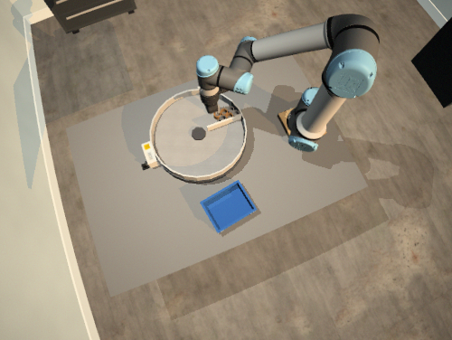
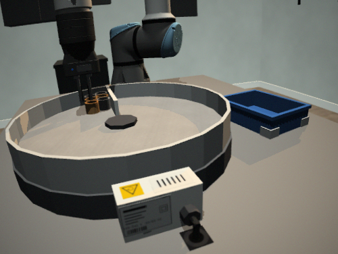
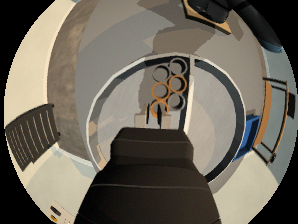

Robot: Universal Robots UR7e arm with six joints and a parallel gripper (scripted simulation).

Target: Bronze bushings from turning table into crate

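Note:
Three bronze bushings and three steel bushings stand upright in a tight cluster on the turning table, beside its straight divider. My gripper is partly open, pointing down at the cluster's near end. In the wrist view one fingertip overlaps the nearest bronze bushing and the other is beside it; nothing shows gripped between them. Exact fingertip height is hard to tell. The blue crate shows no bushings in the top view.
The divider runs inward from the table's raised rim. A dark hub is at the centre. A white control box is attached outside the rim.

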